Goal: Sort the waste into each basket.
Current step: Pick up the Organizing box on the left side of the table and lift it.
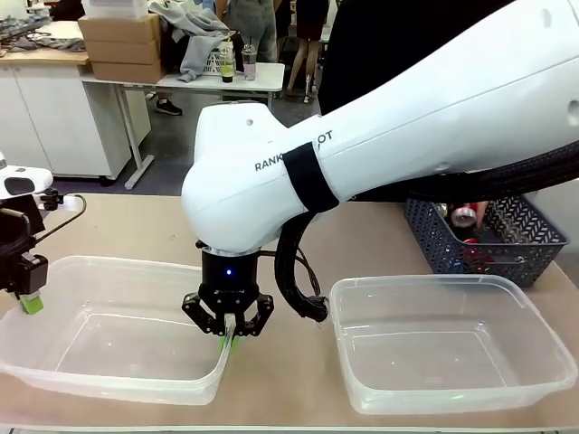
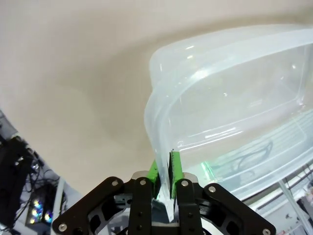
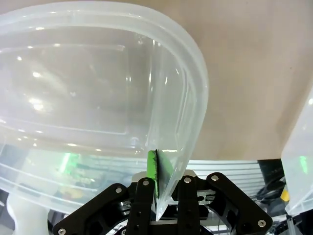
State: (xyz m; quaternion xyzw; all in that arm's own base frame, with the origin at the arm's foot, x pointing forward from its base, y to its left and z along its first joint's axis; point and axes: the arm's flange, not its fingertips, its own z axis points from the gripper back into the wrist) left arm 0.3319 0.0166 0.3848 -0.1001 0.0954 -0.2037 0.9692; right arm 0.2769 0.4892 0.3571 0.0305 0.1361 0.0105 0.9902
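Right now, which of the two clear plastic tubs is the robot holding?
The clear rectangular plastic tub on the robot's left: the left end effector and the right end effector pinch its opposite end walls. The other clear tub sits untouched.

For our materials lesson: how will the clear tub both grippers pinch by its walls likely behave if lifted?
The left tub is probably light: thin, see-through walls, nothing inside. It may flex, since the left gripper and right gripper each pinch only a thin wall. Its glossy plastic could slip from that grip.

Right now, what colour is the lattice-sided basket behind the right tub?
The basket is dark blue-grey, clearest in the front view.
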